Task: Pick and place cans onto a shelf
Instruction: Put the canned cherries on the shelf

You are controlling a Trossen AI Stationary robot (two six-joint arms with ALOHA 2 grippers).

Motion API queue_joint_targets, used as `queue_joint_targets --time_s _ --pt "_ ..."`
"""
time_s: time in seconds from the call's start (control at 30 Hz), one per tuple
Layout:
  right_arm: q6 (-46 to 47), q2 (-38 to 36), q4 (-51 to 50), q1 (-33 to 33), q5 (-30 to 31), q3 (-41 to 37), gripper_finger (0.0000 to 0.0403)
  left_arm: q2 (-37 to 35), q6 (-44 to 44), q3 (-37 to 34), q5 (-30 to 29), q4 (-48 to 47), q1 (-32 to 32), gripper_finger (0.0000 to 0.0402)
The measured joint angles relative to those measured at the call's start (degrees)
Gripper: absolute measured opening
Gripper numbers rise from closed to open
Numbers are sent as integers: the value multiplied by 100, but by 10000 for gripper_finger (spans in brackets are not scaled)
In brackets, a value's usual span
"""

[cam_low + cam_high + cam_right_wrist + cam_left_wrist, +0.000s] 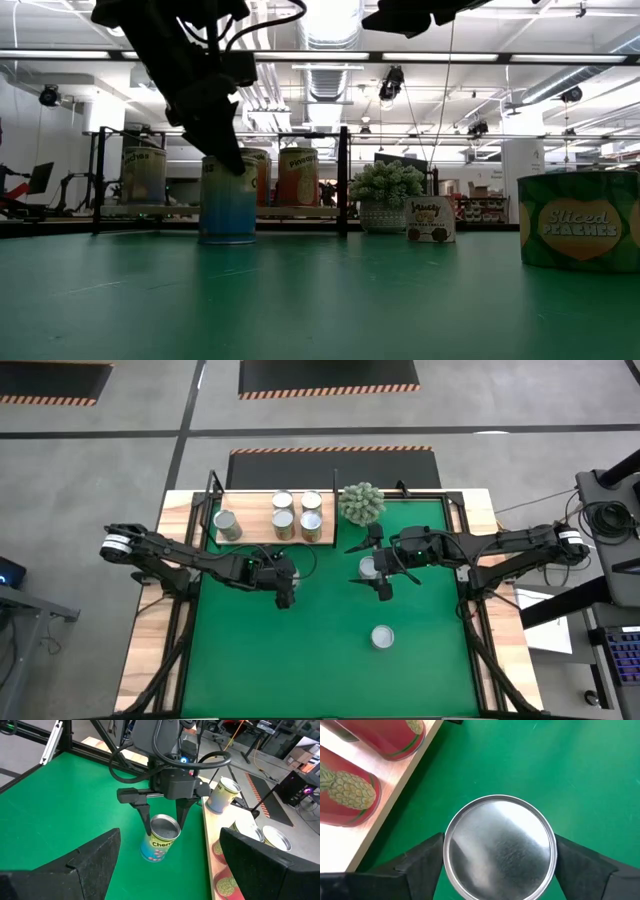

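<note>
A blue-labelled can (159, 842) stands upright on the green mat, just off the shelf's near edge. My left gripper (163, 817) is over it, shut on its top end; its silver lid (499, 852) shows between my fingers. In the high view my left gripper (285, 592) hides it. The pale wooden shelf (255, 532) lies at the far left with several cans standing on it. My right gripper (385, 585) hangs open and empty above the mat, beside a small can (368, 567). Another can (382, 637) stands on the mat nearer the front. My left gripper pinches the blue can between its two fingers, one on each side of the wall just below the rim (446, 865). The fingers (145, 815) come from above, pointing down. The can is upright, its base (228, 240) on the mat.
A spiky grey-green plant ball (362, 503) sits at the far edge, right of the shelf. A black frame (343, 180) stands around the shelf. Open mat lies between the two arms and toward the near edge.
</note>
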Motion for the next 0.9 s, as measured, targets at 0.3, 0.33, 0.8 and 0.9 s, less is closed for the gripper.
queue_joint_targets --time_s 0.3,0.33,0.8,0.9 --pt "0 2 -44 -2 2 2 328 -303 -198 375 -76 -268 0 312" --pt "-2 2 -42 -2 2 2 328 -384 -185 484 -182 -433 0 312" --pt "-24 2 -42 -2 2 4 328 -1907 -234 1859 -2081 -2821 980 313" --pt "-31 2 -39 -2 1 4 328 -2157 0 1821 -2152 -2779 1595 313"
